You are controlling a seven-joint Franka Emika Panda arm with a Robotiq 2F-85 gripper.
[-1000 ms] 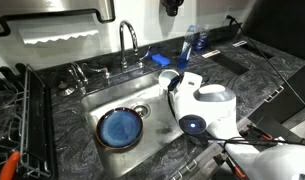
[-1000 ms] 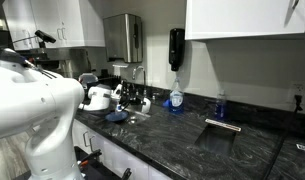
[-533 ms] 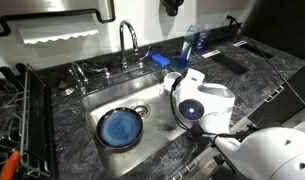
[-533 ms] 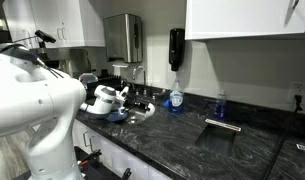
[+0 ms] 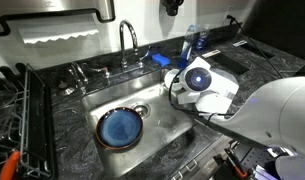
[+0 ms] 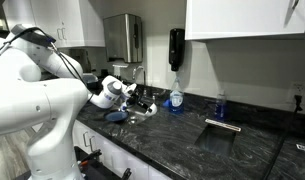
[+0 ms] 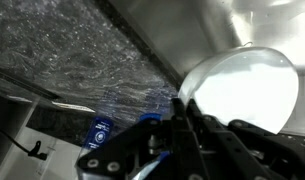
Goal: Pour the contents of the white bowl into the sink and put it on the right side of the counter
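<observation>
The white bowl (image 7: pixel 242 95) fills the right of the wrist view, very bright, over the steel sink (image 7: pixel 212 25). My gripper (image 7: pixel 182 115) is shut on its rim, one finger on each side of the wall. In an exterior view the gripper (image 5: pixel 174 84) is at the sink's right edge (image 5: pixel 167 105), and the bowl (image 5: pixel 169 76) is mostly hidden behind the wrist. What is inside the bowl cannot be seen. The dark marbled counter (image 5: pixel 247 70) lies to the right. In an exterior view my gripper (image 6: pixel 142 103) reaches over the sink area.
A dark-blue plate (image 5: pixel 120 127) lies in the sink beside the drain. The chrome faucet (image 5: pixel 127 40) stands behind the basin. A blue soap bottle (image 5: pixel 197 40) stands at the back. A dish rack (image 5: pixel 12 115) is at the left. My own arm covers the front right.
My wrist has swung toward the back of the counter at the sink's right edge. The plate has not moved.
</observation>
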